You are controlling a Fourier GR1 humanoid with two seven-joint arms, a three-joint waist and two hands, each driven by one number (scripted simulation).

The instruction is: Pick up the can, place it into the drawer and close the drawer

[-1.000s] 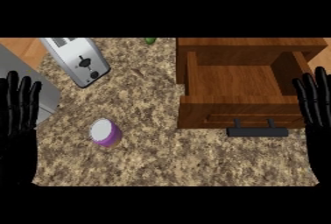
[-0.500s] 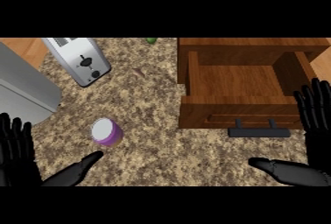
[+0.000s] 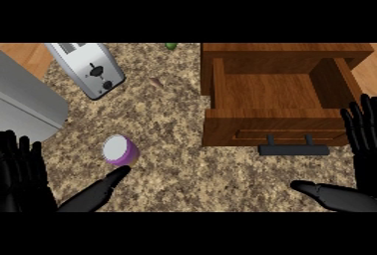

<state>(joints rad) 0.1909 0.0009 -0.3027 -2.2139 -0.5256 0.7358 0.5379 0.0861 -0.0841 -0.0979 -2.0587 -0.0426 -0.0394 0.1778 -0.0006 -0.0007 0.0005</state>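
A: Where's the can (image 3: 119, 150)?
B: Upright on the surface (image 3: 184, 167), left of the open drawer (image 3: 269, 92), near the left hand (image 3: 23, 174). Its fingers are spread, as are the right hand (image 3: 364, 139)'s.
A: Handling?
B: Likely light, stiff, slick — wrap its sides.

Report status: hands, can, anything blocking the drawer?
Left hand, right hand open, holding nothing. Can standing on counter, left thumb close beside it. Drawer open; nothing between it and can.

Purple can (image 3: 119, 151), white top; brown drawer (image 3: 265, 124); speckled tan counter (image 3: 184, 169); silver toaster (image 3: 88, 69); possibly green fruit (image 3: 171, 46).
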